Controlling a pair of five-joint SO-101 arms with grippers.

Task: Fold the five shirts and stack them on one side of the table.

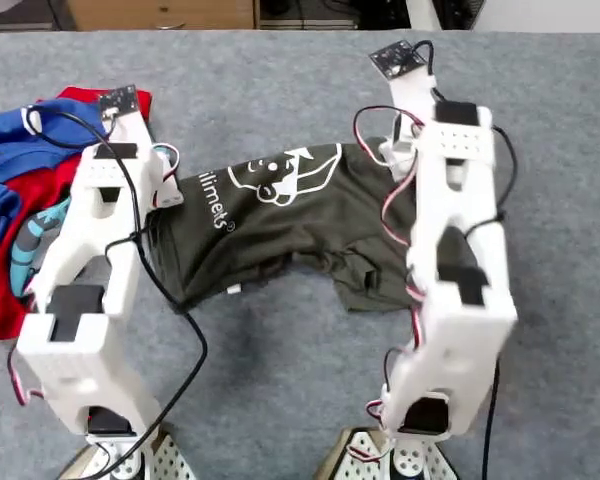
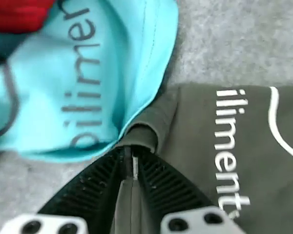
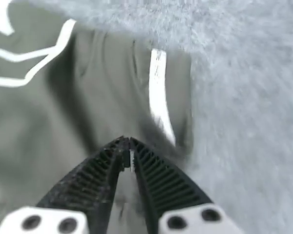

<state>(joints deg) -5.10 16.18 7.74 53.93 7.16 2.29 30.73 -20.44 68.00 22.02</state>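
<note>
The left claw (image 2: 131, 158) pinches the dark shirt (image 1: 300, 225) tight; the right claw (image 3: 129, 153) seems pinched on it too.

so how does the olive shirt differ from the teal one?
The olive shirt has white print; the teal shirt has dark grey print. The olive shirt lies mid-table; the teal shirt is bunched among the red shirt and blue shirt. The left gripper and right gripper pinch the olive shirt; nothing holds the teal shirt. The olive shirt is folded in half; the teal shirt is not folded.
</note>
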